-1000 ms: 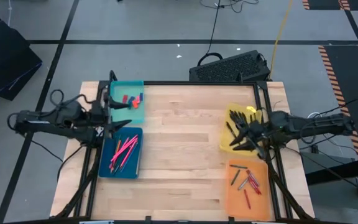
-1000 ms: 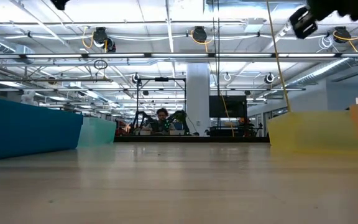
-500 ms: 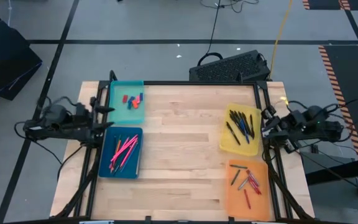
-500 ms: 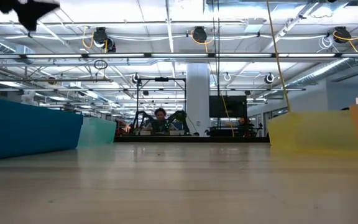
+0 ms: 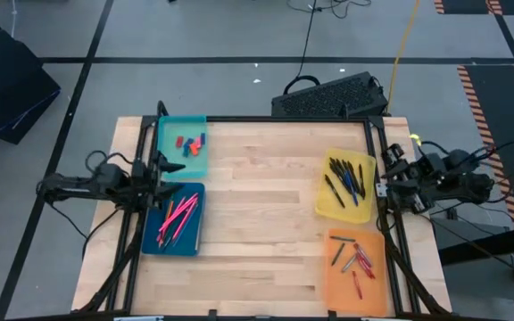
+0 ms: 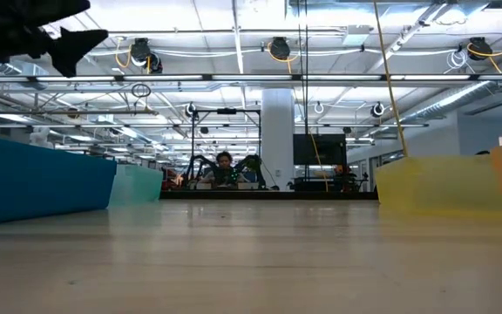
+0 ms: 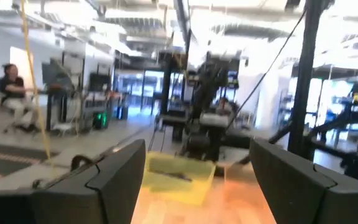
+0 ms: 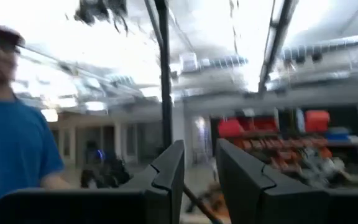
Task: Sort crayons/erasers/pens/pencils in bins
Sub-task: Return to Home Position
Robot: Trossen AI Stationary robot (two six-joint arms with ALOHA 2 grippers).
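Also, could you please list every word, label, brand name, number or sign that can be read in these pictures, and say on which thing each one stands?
None: no readable text shows in any view.
The four bins carry no visible label.
The dark keyboard-like object beyond the table: any markings are too small to read.
Room background in the low and wrist views: too blurred to read.

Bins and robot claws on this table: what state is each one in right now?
teal bin: holds the erasers
dark blue bin: holds pink sticks
yellow bin: holds dark pens
orange bin: holds the crayons
left gripper: open, empty
right gripper: narrow gap, empty
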